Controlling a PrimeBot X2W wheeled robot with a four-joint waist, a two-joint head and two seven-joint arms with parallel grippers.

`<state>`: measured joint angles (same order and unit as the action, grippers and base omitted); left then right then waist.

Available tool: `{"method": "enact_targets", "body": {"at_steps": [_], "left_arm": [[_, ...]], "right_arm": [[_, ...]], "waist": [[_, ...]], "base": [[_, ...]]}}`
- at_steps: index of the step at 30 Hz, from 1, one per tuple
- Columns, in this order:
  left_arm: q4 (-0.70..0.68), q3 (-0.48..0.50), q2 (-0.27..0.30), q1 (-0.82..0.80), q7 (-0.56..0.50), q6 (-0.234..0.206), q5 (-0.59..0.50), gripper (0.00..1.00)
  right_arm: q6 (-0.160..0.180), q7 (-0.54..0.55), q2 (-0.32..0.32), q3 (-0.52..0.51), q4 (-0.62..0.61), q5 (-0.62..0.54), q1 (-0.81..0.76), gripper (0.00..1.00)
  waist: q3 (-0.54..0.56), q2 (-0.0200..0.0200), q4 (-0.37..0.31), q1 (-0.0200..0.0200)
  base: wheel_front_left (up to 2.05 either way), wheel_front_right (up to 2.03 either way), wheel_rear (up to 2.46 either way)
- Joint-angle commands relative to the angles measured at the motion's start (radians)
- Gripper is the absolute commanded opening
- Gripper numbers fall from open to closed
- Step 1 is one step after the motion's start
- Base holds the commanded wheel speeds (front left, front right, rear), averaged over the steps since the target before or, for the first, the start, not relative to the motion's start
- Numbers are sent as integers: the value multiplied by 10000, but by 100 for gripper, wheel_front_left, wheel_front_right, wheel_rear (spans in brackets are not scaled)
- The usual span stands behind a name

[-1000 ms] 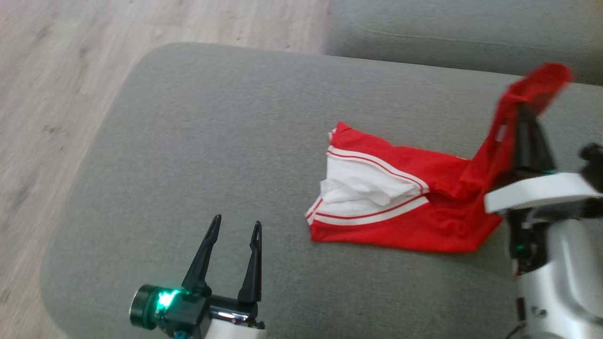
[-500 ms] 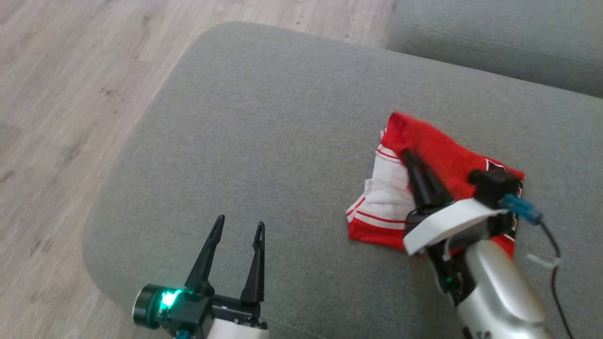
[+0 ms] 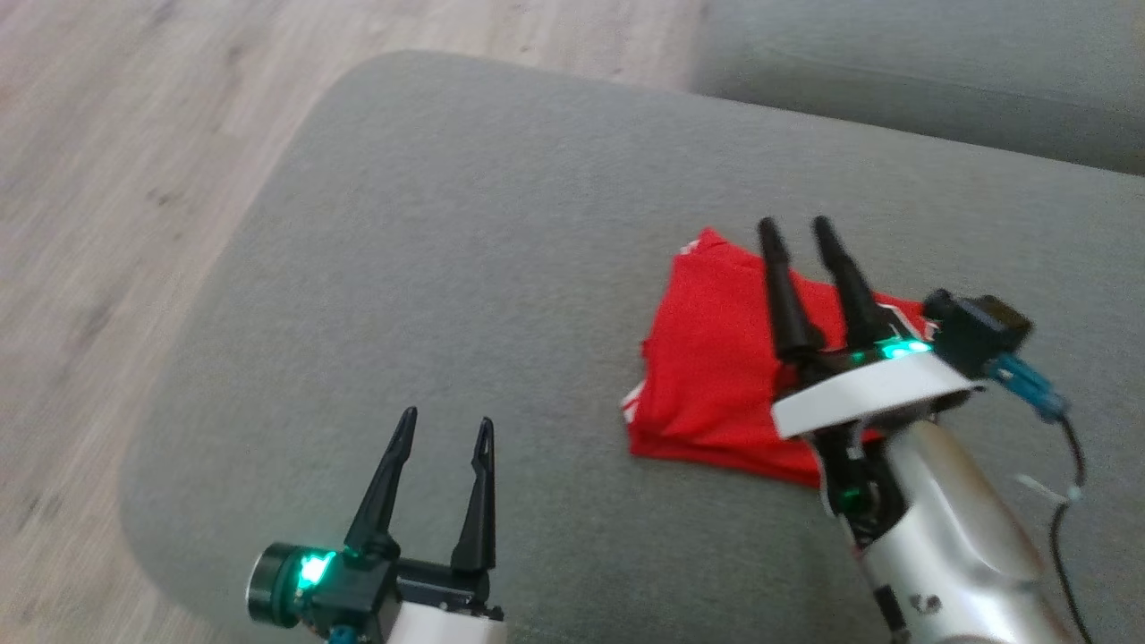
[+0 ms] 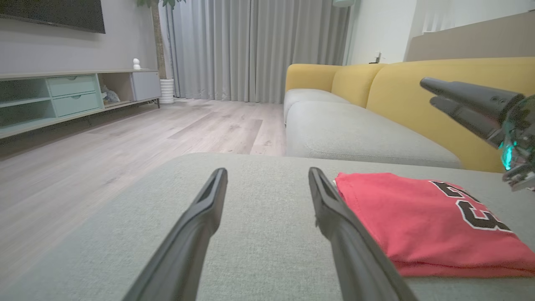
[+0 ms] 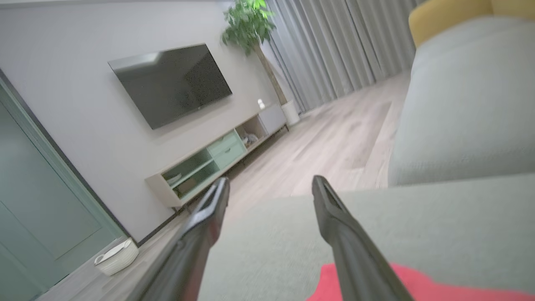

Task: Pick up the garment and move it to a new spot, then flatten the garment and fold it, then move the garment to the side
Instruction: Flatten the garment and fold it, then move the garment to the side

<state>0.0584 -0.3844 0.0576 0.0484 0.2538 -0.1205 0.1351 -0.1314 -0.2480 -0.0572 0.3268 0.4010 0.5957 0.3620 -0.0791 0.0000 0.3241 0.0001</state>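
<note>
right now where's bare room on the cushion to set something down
Bare: the cushion between the red shirt and its floor-side edge, beyond the left gripper. Crowded: the right side, where the right gripper hangs over the shirt.

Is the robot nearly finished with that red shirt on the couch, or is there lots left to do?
Nearly there, it seems. Done: the red shirt lies folded in a flat stack on the grey cushion. In hand: nothing; the right hand is open just above the shirt, and the left hand is open off to its side. Left: probably only moving the folded shirt aside.
</note>
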Motion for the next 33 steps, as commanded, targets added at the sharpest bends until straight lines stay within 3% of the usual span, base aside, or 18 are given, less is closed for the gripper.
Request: {"method": "enact_targets", "body": {"at_steps": [1, 8, 13, 17, 22, 33], "left_arm": [[-279, 375, -73, -203, 80, -32, 12, 100], [-85, 763, -73, 102, 80, 41, 24, 100], [205, 941, -73, 341, 80, 40, 87, 100], [558, 1139, -73, 651, 80, -263, 264, 100], [647, 1472, -61, 1224, 80, -401, 384, 100], [540, 1936, -28, 1835, 80, 39, 234, 100]], "right_arm": [[7, -120, 69, 14, -410, -143, -11, 100], [7, -134, -132, -2065, -2130, -2540, -1929, 100], [7, -135, -502, -2557, -2999, -3885, -3757, 100], [7, -136, -744, -2536, -3019, -4718, -4809, 100], [7, -136, -654, -2420, -2783, -5199, -5344, 100], [7, -137, -453, -2297, -2450, -5184, -5682, 100]], "waist": [[311, 0, -493, -1], [1046, 0, -1865, -1], [1431, 0, -2473, -1], [1740, 0, -2741, -1], [2039, 0, -2943, -1], [2375, 0, -2810, -1]], "base": [[0, 0, 0], [0, 0, 0], [0, 0, 0], [0, 0, 0], [0, 0, 0], [0, 0, 0]]}}
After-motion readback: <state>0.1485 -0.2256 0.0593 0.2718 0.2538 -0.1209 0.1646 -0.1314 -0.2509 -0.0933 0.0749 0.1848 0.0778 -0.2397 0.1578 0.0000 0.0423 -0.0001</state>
